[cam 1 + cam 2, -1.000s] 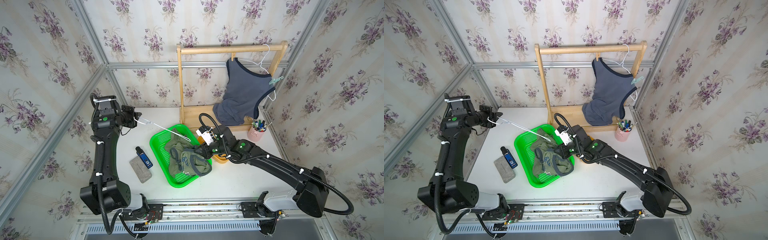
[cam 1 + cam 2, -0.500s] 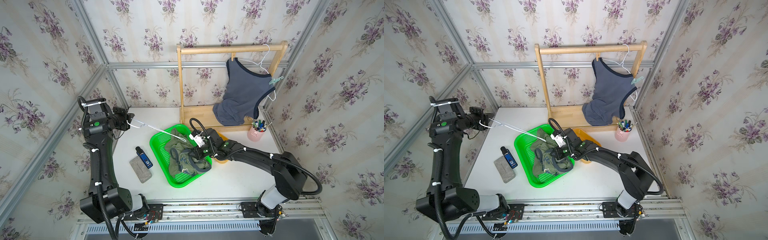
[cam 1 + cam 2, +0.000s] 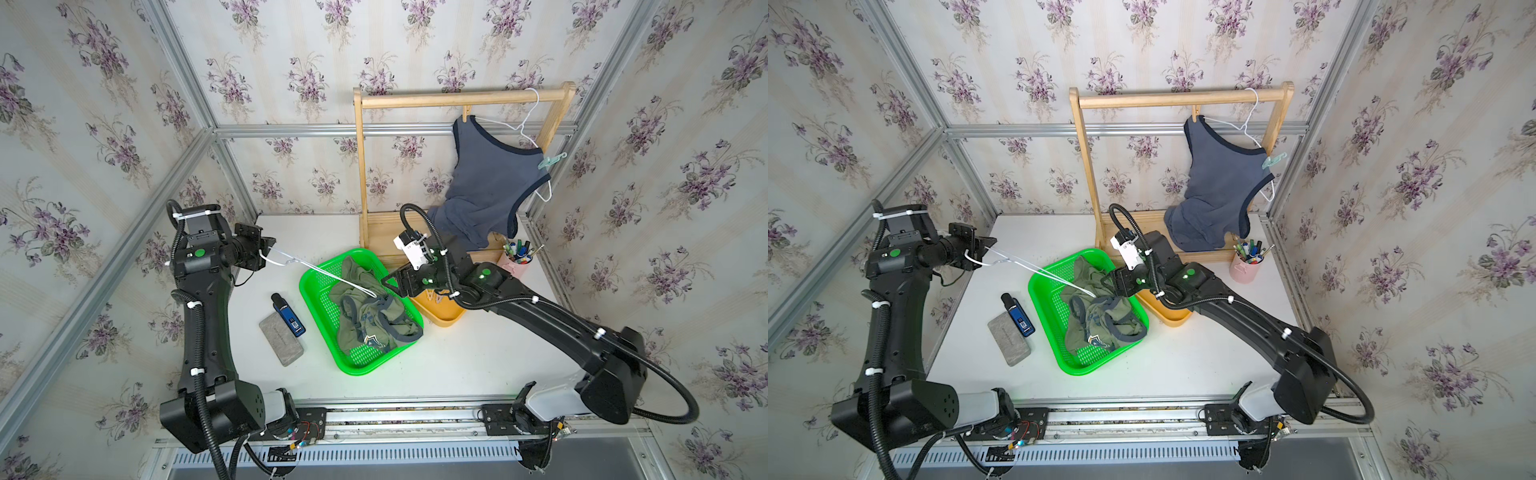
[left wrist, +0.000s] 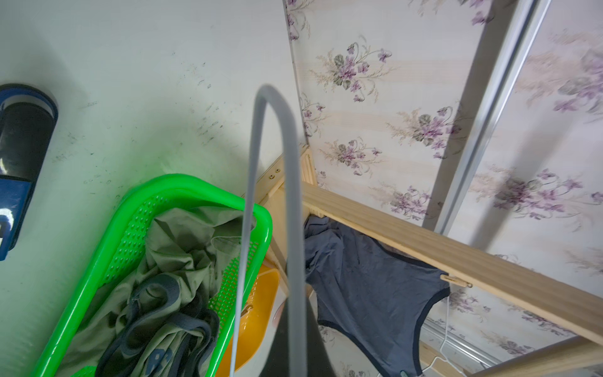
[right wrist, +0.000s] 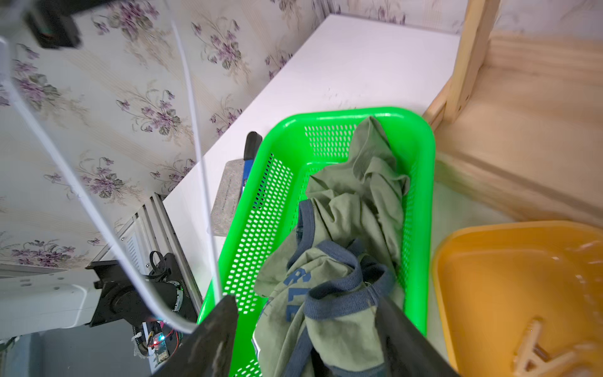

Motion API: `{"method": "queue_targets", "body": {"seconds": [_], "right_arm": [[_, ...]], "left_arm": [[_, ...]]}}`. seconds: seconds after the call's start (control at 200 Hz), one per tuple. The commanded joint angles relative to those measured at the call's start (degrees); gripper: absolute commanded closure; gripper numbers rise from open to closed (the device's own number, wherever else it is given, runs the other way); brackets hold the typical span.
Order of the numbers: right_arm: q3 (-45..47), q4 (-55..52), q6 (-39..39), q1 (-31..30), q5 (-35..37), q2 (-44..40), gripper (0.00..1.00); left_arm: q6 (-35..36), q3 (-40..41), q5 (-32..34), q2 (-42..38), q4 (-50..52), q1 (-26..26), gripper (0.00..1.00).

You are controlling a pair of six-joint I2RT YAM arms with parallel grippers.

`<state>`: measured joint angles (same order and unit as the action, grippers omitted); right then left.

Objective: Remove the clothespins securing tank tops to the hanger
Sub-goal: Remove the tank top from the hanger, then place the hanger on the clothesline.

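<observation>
Left hand (image 3: 261,250): clamped shut on the hook of a white wire hanger (image 3: 316,270) at centre left in a top view. The wire runs down and right toward the green basket (image 3: 353,370).
Right hand (image 3: 388,283): hovers over the basket's right rim, beside the yellow tray (image 3: 444,318). Its fingers (image 5: 215,336) are apart and hold nothing.
Olive top (image 3: 365,316): crumpled in the basket with no clothespin showing on it. The hanger's far end lies over it, and it is unclear whether the wire is threaded through.
Loose clothespins (image 3: 434,296): tan ones lying in the tray.
Blue top (image 3: 486,183): hangs on a second hanger (image 3: 525,124) from the wooden rack (image 3: 457,99), upper right of the frame.
Tan clothespin (image 3: 467,114): upright on the top's upper-left strap.
Mint clothespin (image 3: 552,160): on the right strap, with its long axis tilted toward the upper right.
Relation: both fastened pins lie up and to the right of the right hand, well apart from it. The right arm is nearer, while the left is occupied on the far side of the frame.
Next: probably the right hand going down and left to the hanger's far end and the olive top.
</observation>
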<state>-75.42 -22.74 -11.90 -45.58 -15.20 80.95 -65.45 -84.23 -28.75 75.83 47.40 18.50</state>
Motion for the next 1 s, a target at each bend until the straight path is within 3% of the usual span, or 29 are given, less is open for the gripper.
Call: {"method": "queue_targets", "body": {"seconds": [0.0, 0.275, 0.525, 0.734, 0.824, 0.994], "right_arm": [[-3.5, -9.4, 5.1, -1.3, 3.3, -1.6, 0.33], [-10.0, -8.5, 5.8, -6.9, -2.0, 3.9, 0.35], [-11.2, -8.8, 6.3, -9.6, -5.8, 6.7, 0.35], [-8.8, -8.3, 6.5, -10.2, -6.3, 7.0, 0.36], [-7.5, -8.6, 6.6, -10.3, -6.4, 7.2, 0.45], [-4.1, -8.3, 6.5, -10.4, -4.9, 5.9, 0.76]], "left_arm": [[0.7, 2.4, 1.7, -0.2, 1.5, -2.8, 1.00], [-2.0, 2.5, 6.8, 3.5, 1.2, -13.8, 1.00], [-3.2, 2.1, 7.0, 7.0, 0.7, -18.3, 1.00], [-3.6, 0.8, 6.7, 8.7, 0.4, -19.0, 1.00], [-3.9, 0.2, 6.9, 9.0, 0.3, -19.3, 1.00], [-4.2, 0.0, 6.8, 9.2, 0.1, -19.3, 1.00]]}}
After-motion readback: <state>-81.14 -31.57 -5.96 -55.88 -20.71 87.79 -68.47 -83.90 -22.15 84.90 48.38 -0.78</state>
